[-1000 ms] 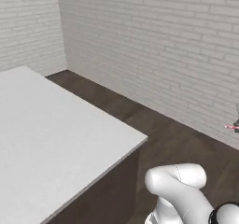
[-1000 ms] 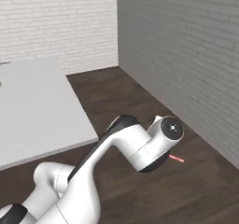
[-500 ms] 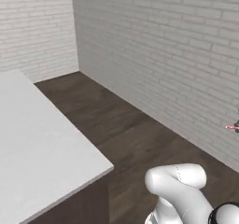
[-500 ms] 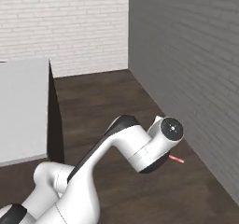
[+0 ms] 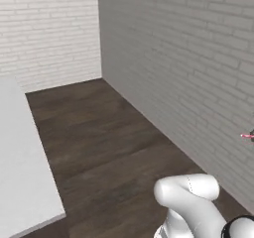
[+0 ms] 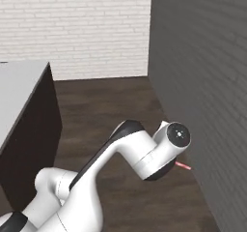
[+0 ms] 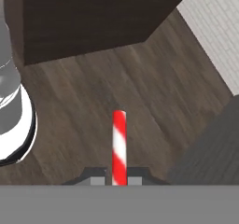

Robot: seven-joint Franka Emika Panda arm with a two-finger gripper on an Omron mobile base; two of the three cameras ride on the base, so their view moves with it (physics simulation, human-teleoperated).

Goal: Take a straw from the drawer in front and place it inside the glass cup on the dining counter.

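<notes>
The carrying step is under way: the jaws are closed on the thin red-and-white striped straw (image 7: 119, 146), bottom centre of the hand view above dark plank floor, and next the base must bring the white-topped dining counter (image 5: 22, 182) (lower left) within reach.

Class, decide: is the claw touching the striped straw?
Touching. In the hand view the straw rises from between the claw tips, pinched with no gap.

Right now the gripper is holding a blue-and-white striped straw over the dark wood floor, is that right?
Not quite. The straw is red-and-white striped, not blue-and-white, as the hand view shows. The rest holds: the gripper is shut on it over the dark wood floor.
</notes>
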